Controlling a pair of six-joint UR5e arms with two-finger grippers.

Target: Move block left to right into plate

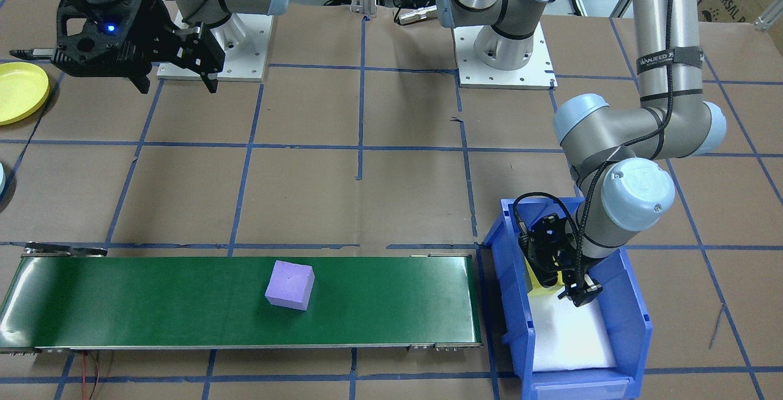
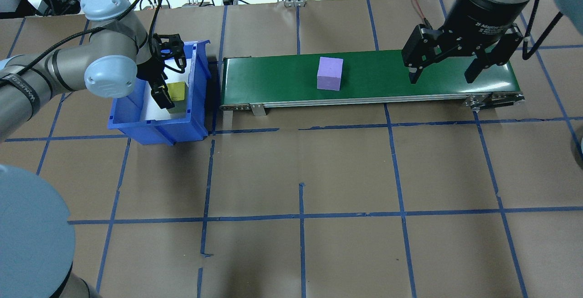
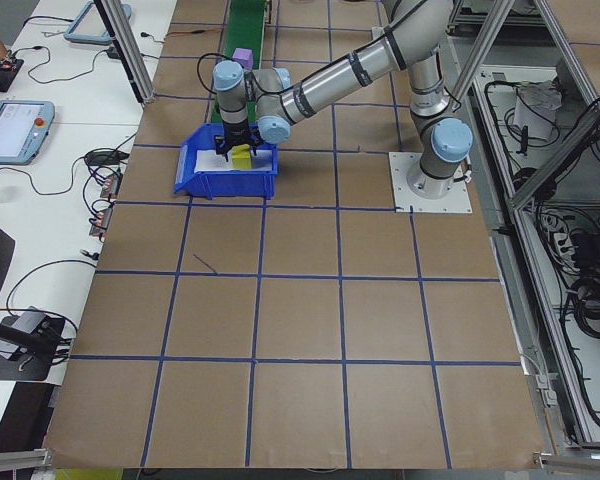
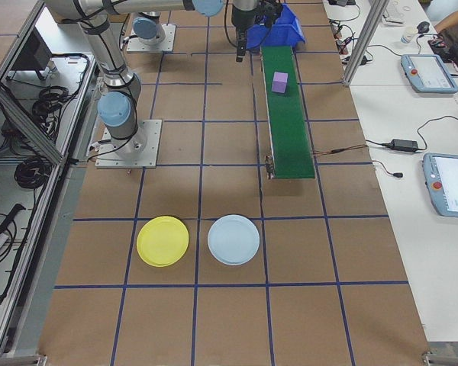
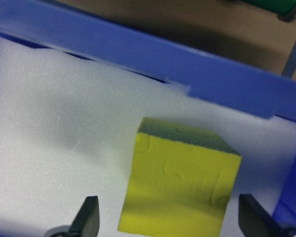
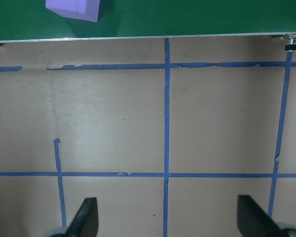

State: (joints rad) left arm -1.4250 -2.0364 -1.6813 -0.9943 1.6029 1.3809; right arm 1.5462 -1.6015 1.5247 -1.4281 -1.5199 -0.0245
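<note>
Purple block (image 2: 329, 73) mid-belt, unobstructed; both grippers' fingers apart, left gripper (image 5: 170, 217) over yellow block (image 5: 180, 185).

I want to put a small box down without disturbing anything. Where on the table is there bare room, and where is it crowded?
The broad brown paper between the green belt and the robot's bases is bare. The belt is bare either side of the purple block. The blue bin is crowded: yellow block and left gripper inside. The yellow plate and pale blue plate are empty.
</note>
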